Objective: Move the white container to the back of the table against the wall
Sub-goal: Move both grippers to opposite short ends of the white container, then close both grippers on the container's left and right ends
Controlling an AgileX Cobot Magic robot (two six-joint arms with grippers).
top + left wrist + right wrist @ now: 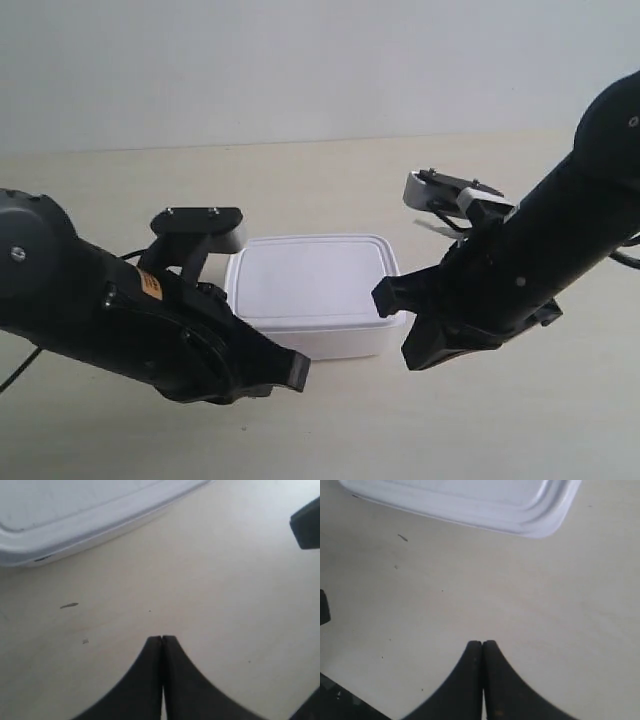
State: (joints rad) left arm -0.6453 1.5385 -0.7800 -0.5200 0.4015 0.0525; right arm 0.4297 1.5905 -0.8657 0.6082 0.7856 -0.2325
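The white container (315, 290) lies flat with its lid on in the middle of the table (500, 430), some way in front of the wall (300, 60). My left gripper (297, 372) is shut on nothing and hovers just off the box's near left corner. Its wrist view shows the tips (162, 639) pressed together over bare wood, with the container (75, 515) beyond them. My right gripper (410, 352) is also shut and holds nothing, low by the box's near right corner. In its wrist view the tips (482, 643) stay apart from the container (485, 505).
The table runs back to the wall behind the box, with a strip of pale wood (320, 185) between them. A thin dark cable (15, 375) trails at the exterior view's left. Small dark specks (69, 605) dot the wood. The right gripper's black tip (306, 527) shows in the left wrist view.
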